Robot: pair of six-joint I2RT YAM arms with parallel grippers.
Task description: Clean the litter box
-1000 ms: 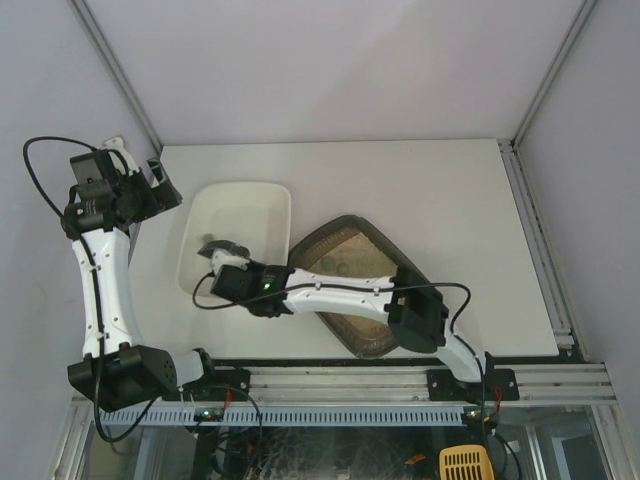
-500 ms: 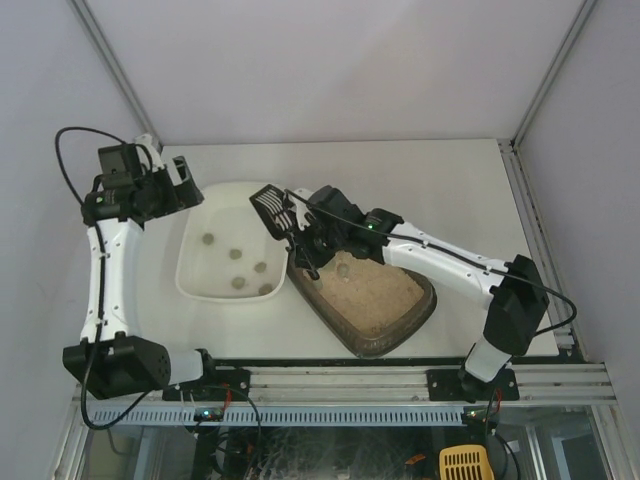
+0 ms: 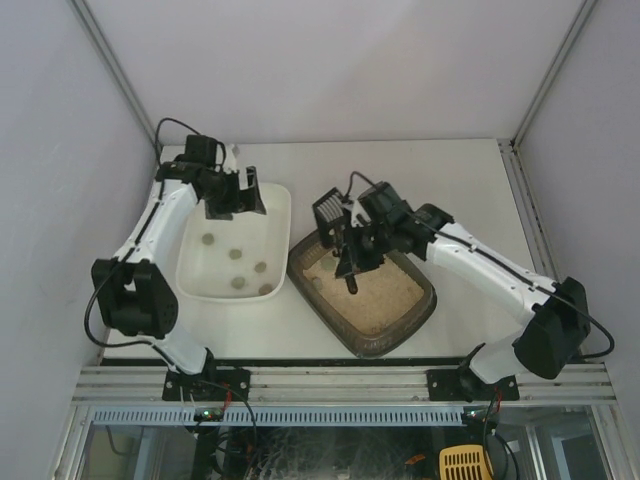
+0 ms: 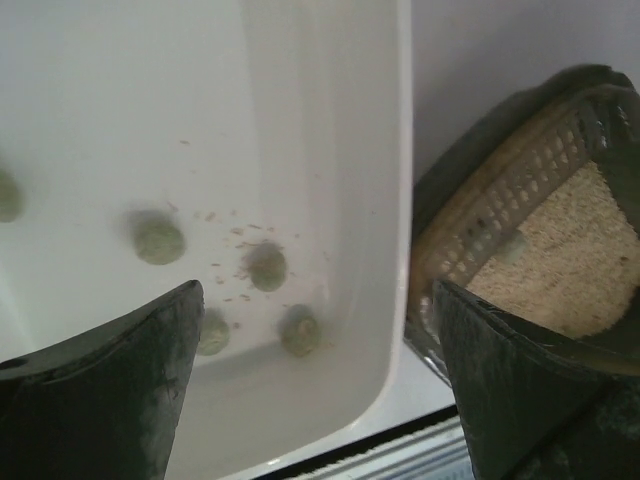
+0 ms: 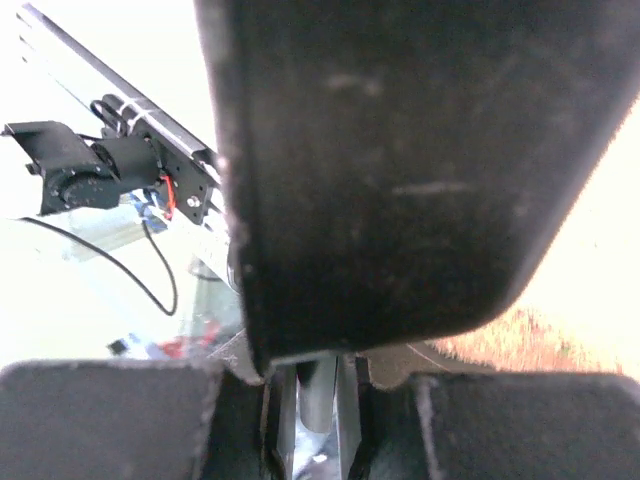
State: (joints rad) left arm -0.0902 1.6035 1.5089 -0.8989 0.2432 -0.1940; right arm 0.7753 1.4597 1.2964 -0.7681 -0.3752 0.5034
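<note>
The litter box (image 3: 400, 315) is a dark tray of beige litter at centre right; its left end shows in the left wrist view (image 4: 520, 190). My right gripper (image 3: 354, 243) is shut on the handle of the black slotted scoop (image 3: 328, 213) and holds it tilted above the box's left end. In the right wrist view the scoop (image 5: 400, 150) fills the frame between my shut fingers, with my gripper (image 5: 315, 400) at the bottom edge. My left gripper (image 3: 236, 196) is open and empty above the far end of the white tray (image 3: 270, 205).
The white tray (image 4: 330, 120) lies left of the litter box, almost touching it, and holds several grey-green clumps (image 4: 160, 240). The table's front rail (image 3: 330, 385) runs along the near edge. Walls close in the left, right and back.
My left gripper has swung right from the table's far left corner to above the white tray. My right gripper has carried the scoop from the white tray to over the litter box.
</note>
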